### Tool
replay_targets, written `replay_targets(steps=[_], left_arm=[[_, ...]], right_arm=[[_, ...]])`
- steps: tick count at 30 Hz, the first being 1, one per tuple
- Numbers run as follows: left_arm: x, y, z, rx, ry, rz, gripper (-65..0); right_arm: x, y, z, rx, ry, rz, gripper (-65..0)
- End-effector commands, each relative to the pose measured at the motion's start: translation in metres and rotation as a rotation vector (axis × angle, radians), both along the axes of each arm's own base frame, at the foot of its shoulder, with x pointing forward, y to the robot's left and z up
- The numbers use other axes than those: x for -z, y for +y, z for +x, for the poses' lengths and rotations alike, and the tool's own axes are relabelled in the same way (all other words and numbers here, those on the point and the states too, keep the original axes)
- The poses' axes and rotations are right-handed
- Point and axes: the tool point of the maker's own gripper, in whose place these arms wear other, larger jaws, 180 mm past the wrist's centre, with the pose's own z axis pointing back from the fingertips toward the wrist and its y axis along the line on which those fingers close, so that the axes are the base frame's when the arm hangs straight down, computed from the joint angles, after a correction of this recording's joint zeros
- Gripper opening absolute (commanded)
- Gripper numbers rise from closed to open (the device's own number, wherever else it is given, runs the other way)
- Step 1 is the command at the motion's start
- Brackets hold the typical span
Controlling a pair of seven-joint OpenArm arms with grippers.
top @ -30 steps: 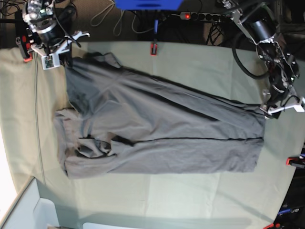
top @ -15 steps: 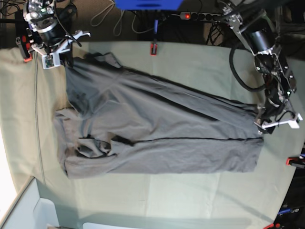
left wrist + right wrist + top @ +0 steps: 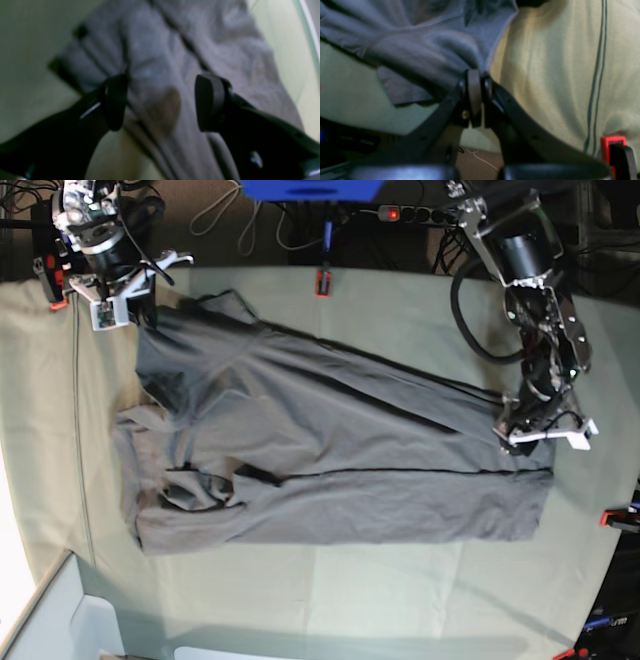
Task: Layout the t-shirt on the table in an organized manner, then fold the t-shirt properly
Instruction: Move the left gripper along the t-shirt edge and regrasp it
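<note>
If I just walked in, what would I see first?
A big dark grey t-shirt lies spread and wrinkly across the green table. The right gripper pinches one corner of it at the table's far edge, and the left gripper hangs open over the other end.

The left hand [image 3: 525, 430] now sits further in over the t-shirt [image 3: 330, 450], above its hem corner, where a second ago it hung just off the cloth's edge. Its arm leans further across the surface [image 3: 400, 310], fingers [image 3: 208, 102] spread.
</note>
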Motion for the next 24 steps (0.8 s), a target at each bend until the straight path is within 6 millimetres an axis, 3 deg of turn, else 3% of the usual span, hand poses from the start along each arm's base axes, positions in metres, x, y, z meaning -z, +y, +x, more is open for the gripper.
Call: replay_targets(steps=[1,14,21,24], left_arm=[[-0.017,0.012,0.012,-0.013,-0.051,0.03,-24.2],[-0.014,0.015,0.01,-0.017,-0.043,0.031,-24.2],[-0.016,0.037,0.003,-0.097,-0.073,-0.02,-24.2],[-0.007,0.031,0.004,-0.088,-0.059,-0.056,-24.2]], right_arm=[[-0.008,-0.002,0.004,0.0,-0.035,0.002,-65.0],[-0.006,-0.002,0.01,0.003,-0.04,0.007,-65.0],[-0.006,-0.002,0.011,0.002,-0.042,0.006,-65.0],[-0.006,-0.002,0.011,0.002,-0.042,0.006,-65.0]])
